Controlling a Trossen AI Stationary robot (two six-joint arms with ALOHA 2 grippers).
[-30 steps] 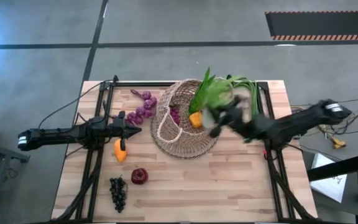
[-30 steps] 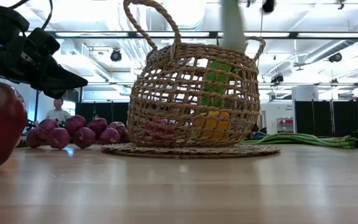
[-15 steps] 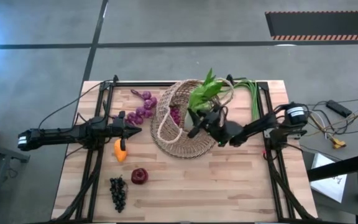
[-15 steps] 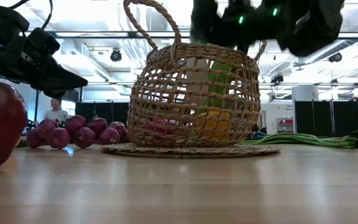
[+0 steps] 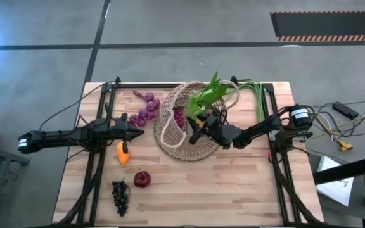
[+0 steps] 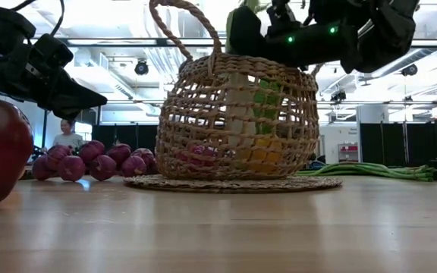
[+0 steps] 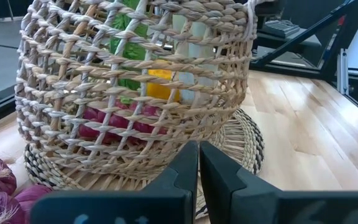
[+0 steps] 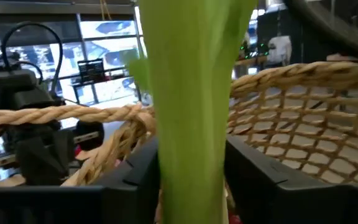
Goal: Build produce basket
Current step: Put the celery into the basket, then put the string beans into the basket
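The right gripper (image 5: 198,128) is hovering over the basket (image 5: 176,136), its fingers standing slightly apart beside the upright leek (image 8: 191,106).

a pale wooden butcher-block table (image 5: 233,190) carries a round tan wicker basket (image 5: 170,130), red onions (image 5: 146,109) far left, a small orange fruit (image 5: 123,154), a dark red apple (image 5: 142,179), dark grapes (image 5: 120,195) near left, green scallions (image 5: 257,96) far right.

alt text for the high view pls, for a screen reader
The right gripper reaches over the basket, its fingers either side of a leek standing in it. The left gripper waits shut left of the basket, by an orange fruit; red onions, an apple and dark grapes lie on the table.
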